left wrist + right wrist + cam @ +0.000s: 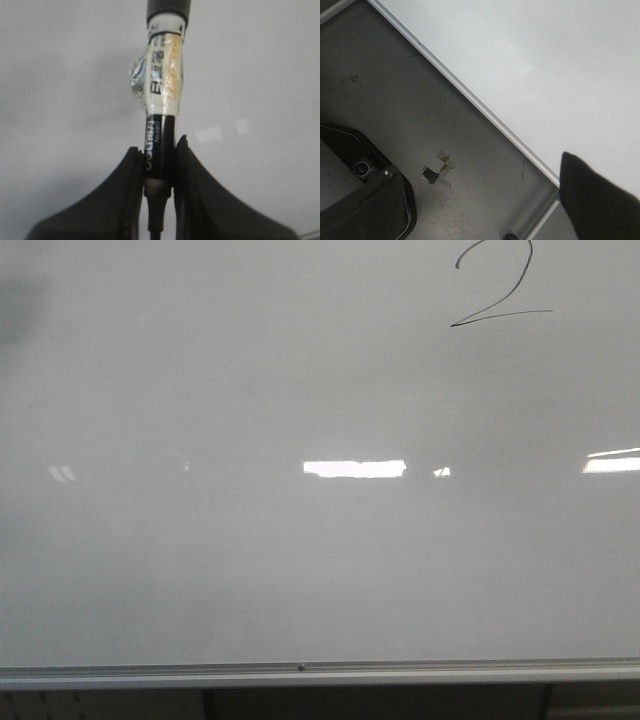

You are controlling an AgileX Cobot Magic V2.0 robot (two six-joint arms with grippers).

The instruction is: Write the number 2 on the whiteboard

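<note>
The whiteboard (pixel 250 540) fills the front view, with a silver frame strip (pixel 300 672) along its near edge. A thin black number 2 (pixel 500 290) stands at the board's upper right, its top cut off by the picture edge. Neither gripper shows in the front view. In the left wrist view my left gripper (pixel 157 147) is shut on a black marker (pixel 162 85) with a white label, over the pale board (pixel 60 90). My right gripper (pixel 485 210) is open and empty, beside the board's corner (pixel 545 60) and frame (pixel 470 97).
Bright glare patches (pixel 354 468) lie across the middle of the board. In the right wrist view a grey surface (pixel 420 100) beside the board carries a scrap of torn tape (pixel 437 167), and a black housing (pixel 350 200) sits at the side.
</note>
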